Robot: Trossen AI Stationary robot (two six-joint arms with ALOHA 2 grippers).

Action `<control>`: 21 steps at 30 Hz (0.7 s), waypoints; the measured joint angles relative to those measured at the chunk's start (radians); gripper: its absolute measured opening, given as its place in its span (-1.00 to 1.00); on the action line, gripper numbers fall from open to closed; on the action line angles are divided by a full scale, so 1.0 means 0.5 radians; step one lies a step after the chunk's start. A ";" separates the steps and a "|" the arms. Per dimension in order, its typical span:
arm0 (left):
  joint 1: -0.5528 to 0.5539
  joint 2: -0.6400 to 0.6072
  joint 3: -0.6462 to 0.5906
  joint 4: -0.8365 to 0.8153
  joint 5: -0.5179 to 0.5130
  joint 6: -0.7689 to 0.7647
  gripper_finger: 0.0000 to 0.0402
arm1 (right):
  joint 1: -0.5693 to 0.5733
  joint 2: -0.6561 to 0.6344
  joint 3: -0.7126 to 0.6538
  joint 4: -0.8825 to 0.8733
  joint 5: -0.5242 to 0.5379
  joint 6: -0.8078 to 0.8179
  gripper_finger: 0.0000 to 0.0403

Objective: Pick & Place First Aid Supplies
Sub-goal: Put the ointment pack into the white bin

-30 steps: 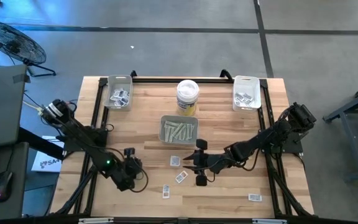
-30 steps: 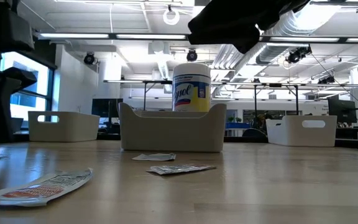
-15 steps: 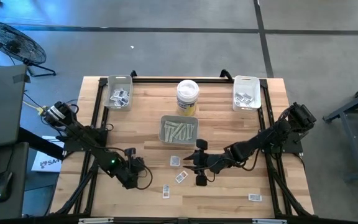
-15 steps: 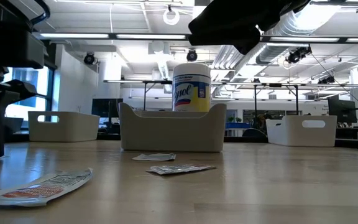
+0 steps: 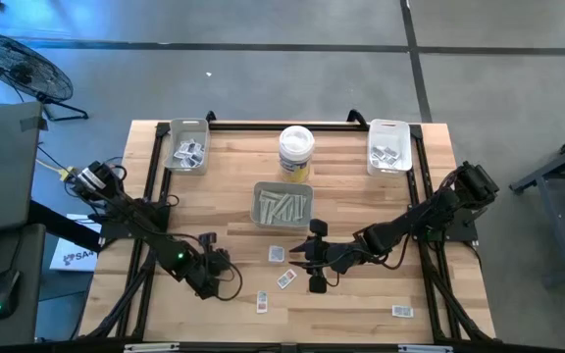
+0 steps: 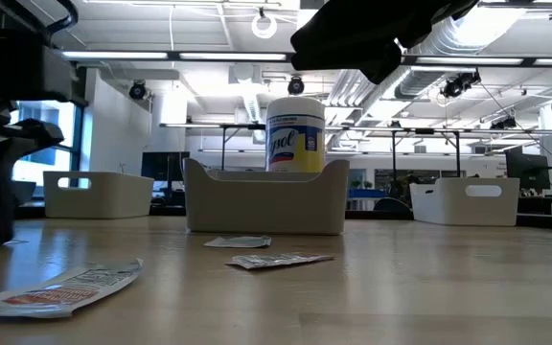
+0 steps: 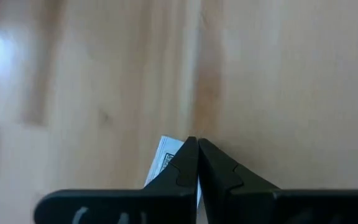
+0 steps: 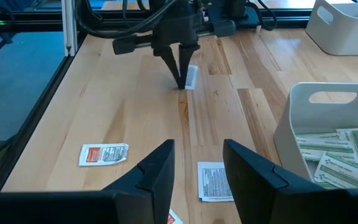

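Note:
My left gripper (image 8: 181, 86) stands at the near left of the table, shut on a small white printed packet (image 8: 191, 76). It also shows in the high view, my left gripper (image 5: 216, 272). My right gripper (image 8: 197, 171) hovers open near the table's middle. Its fingers stand above another white packet (image 8: 215, 182), which lies flat on the wood. An orange-printed packet (image 8: 104, 154) lies flat between the two grippers. More loose packets (image 5: 285, 279) lie flat nearby. The centre tray (image 5: 259, 208) holds long pale strips. My left gripper pinches the small white packet by one edge (image 7: 166, 157) between its two fingertips. The fingers (image 8: 178, 68) come from above, pointing down at the table. The packet stands tilted up beside the fingertips. Whether its lower edge touches the wood I cannot tell.
A tall white tub with a yellow label (image 5: 296, 154) stands behind the centre tray. Two white trays with packets sit at the far left (image 5: 187, 130) and far right (image 5: 388, 127). One packet (image 5: 401, 311) lies near the front right edge.
My left gripper has shifted a little toward the table's right edge and has shut on the small white packet. My right gripper has kept still.

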 joint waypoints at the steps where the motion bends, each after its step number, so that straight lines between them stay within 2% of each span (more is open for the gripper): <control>1: 0.004 -0.004 0.028 -0.013 -0.046 0.045 -1.00 | 0.000 0.000 0.000 0.000 0.000 0.000 -0.35; 6: 0.000 -0.062 0.159 0.153 -0.175 0.305 -1.00 | 0.000 0.007 0.000 0.017 0.001 -0.113 -0.35; 9: 0.004 -0.060 0.147 0.513 -0.149 0.536 -1.00 | 0.011 0.069 0.004 0.119 0.001 -0.295 -0.35; 12: 0.007 -0.064 0.117 0.878 -0.089 0.739 -1.00 | 0.035 0.179 0.004 0.301 -0.055 -0.569 -0.35; 15: 0.004 -0.064 0.103 1.106 -0.104 0.858 -1.00 | 0.043 0.315 0.004 0.562 -0.143 -0.758 -0.35; 21: 0.006 -0.065 0.103 1.285 -0.200 0.936 -1.00 | 0.035 0.524 0.002 0.989 -0.156 -0.980 -0.35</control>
